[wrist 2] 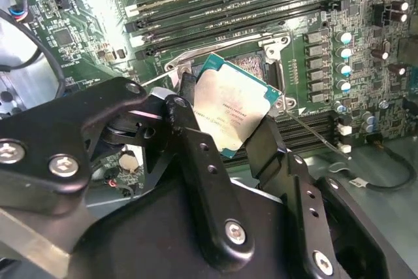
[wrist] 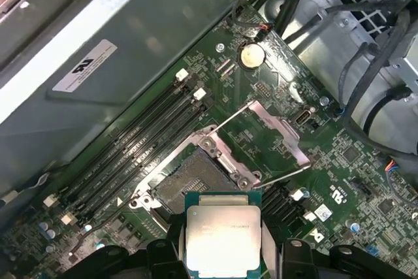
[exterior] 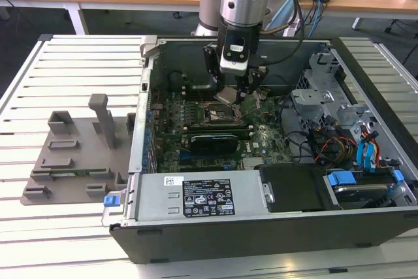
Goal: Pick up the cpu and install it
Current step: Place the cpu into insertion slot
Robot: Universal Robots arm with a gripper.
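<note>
Slatted white table (exterior: pixel 78 63) holds an open computer case (exterior: pixel 261 233). Inside, the gripper (wrist 2: pixel 228 119) is clamped on the cpu (wrist 2: pixel 235 99), tilted just above the open, empty socket (wrist: pixel 196 178). Step 1, pickup, looks done; step 2, seating, is not.

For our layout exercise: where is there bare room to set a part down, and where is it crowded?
Free: slatted table beyond the grey fixture, at the exterior view's left, and the open socket close to the cpu that the gripper holds. Crowded: cables beside the drive cage, at that view's right.
</note>
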